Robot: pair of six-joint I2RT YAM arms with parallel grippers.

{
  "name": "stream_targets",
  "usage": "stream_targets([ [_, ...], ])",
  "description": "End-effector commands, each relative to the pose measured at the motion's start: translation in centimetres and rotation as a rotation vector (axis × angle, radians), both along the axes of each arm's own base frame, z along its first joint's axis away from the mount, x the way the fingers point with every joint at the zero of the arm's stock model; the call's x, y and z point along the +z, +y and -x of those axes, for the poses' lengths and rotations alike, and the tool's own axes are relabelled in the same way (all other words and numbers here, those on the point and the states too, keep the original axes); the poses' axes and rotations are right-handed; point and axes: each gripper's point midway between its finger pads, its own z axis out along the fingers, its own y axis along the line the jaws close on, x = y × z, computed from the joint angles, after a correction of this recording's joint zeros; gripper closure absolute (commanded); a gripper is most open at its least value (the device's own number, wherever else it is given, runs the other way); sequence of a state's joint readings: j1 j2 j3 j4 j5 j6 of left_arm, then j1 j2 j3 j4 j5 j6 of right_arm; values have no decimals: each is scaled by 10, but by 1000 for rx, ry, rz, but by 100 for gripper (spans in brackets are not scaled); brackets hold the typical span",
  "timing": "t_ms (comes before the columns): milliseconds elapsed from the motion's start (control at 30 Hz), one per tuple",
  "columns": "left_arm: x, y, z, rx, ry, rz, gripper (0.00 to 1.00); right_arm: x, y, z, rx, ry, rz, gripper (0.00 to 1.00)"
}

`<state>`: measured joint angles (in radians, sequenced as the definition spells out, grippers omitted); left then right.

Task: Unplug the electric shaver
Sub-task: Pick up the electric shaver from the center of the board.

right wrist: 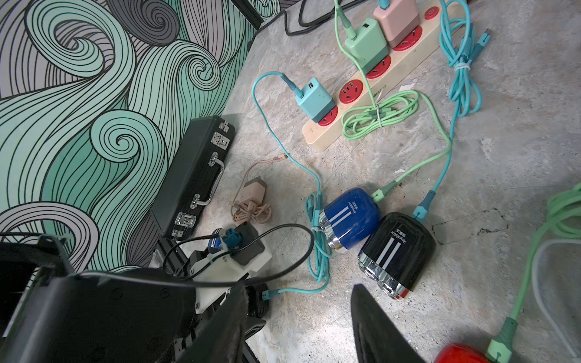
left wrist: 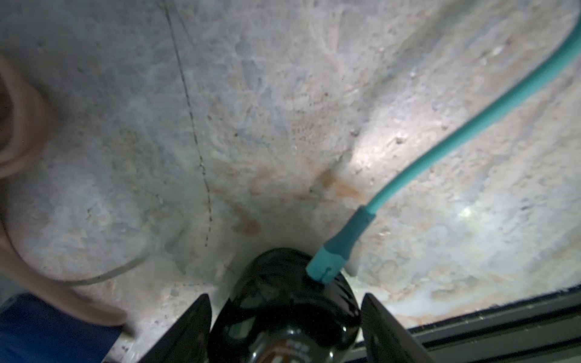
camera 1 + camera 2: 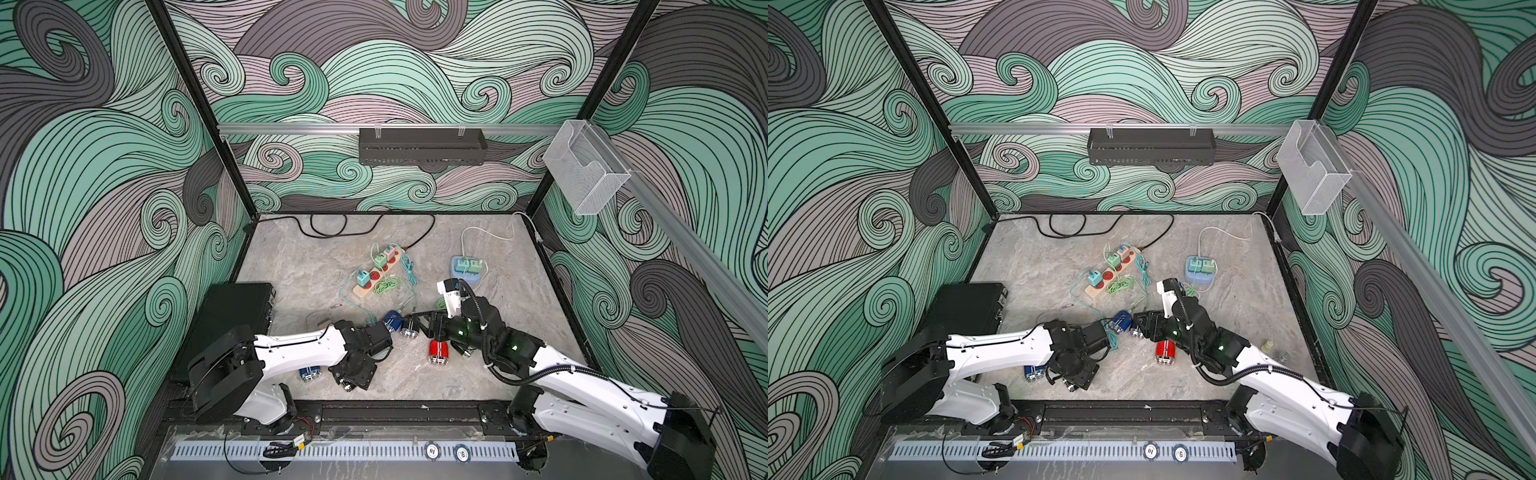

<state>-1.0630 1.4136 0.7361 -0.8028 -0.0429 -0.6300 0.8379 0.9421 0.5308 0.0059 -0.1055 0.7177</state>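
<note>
A black electric shaver sits between the fingers of my left gripper, which is part open. A teal plug is seated in the shaver's end, and its teal cable runs off across the floor. The right wrist view shows the same plug in that shaver. In both top views the left gripper is low near the front edge. My right gripper is open and empty, close to a second black shaver and a blue shaver.
A cream power strip holds teal, green and pink chargers, with coiled cables around it. A red shaver, another blue shaver, a black case, a loose pink charger and a blue dock lie about.
</note>
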Motion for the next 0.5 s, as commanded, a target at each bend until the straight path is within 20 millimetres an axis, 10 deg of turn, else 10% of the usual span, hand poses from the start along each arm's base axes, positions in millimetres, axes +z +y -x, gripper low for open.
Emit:
stream_targets([
  [0,0,7,4,17,-15,-43,30,-2,3,-1,-7,4,-15,46],
  [467,-11,-2,17,-51,15,-64,35,-6,1,2,-8,10,-4,43],
])
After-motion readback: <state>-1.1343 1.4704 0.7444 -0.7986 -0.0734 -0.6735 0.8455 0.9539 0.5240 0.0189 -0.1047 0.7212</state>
